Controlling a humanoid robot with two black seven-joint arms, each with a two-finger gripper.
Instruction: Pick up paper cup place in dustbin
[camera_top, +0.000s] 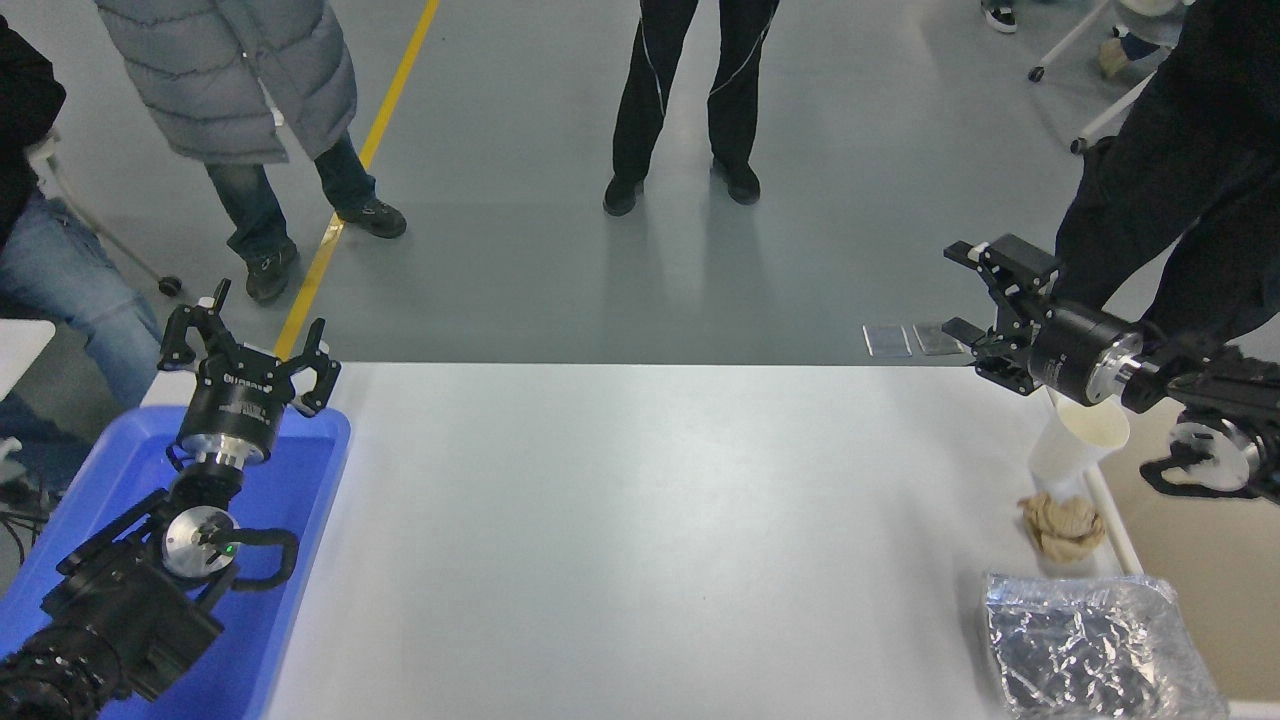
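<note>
The paper cup (1068, 452) is white and tapered with a cream inside. It stands tilted on the table against the dustbin's left rim (1118, 530), just below my right wrist. The dustbin is at the right edge and shows a beige inside. My right gripper (978, 295) is open and empty. It points left above the table's far right edge, up and left of the cup. My left gripper (245, 340) is open and parked over the blue tray at the lower left.
A crumpled brown paper ball (1062, 525) lies just in front of the cup. A crinkled foil tray (1090, 645) sits at the front right. A blue tray (290, 520) is at the left edge. People stand beyond the table, one in black close behind my right arm.
</note>
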